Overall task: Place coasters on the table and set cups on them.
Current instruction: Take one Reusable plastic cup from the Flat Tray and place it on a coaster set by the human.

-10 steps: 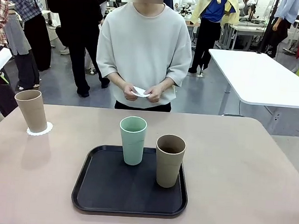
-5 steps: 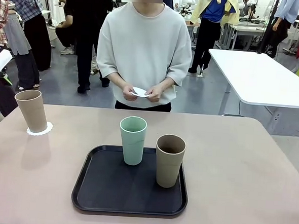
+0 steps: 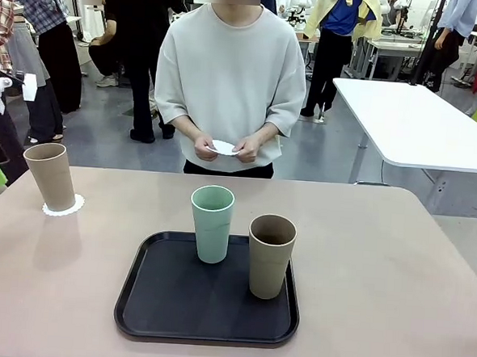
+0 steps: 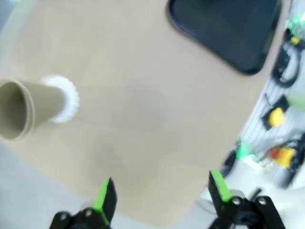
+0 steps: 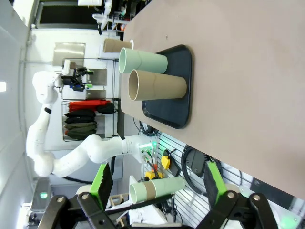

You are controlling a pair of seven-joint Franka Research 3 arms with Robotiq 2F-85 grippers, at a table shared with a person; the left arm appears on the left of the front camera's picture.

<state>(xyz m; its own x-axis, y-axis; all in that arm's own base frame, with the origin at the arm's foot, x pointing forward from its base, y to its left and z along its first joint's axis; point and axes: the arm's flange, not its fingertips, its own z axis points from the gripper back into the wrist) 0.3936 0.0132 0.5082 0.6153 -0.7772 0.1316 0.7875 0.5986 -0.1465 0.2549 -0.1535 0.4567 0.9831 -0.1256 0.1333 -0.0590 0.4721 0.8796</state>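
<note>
On the beige table (image 3: 379, 268), a tan cup (image 3: 51, 175) stands on a white scalloped coaster (image 3: 63, 207) at the far left. A mint cup (image 3: 211, 223) and a second tan cup (image 3: 270, 256) stand upright on the black tray (image 3: 158, 303). The person at the far side holds another white coaster (image 3: 222, 147) in both hands above the table's far edge. My left gripper (image 4: 162, 191) hangs open high above the table, with the cup (image 4: 28, 107) on its coaster (image 4: 66, 98) to one side. My right gripper (image 5: 158, 180) is open beyond the table's edge, facing both tray cups (image 5: 157, 86).
A white rectangular table (image 3: 420, 125) stands behind at the right, and people move about in the background. The right wrist view shows a spare cup (image 5: 157, 188) and cables on a rack below the table's near edge, plus my left arm (image 5: 71, 157) farther off.
Cups, tray and the person's hands with the coaster have stayed put. Only my left gripper and people in the background have shifted.
</note>
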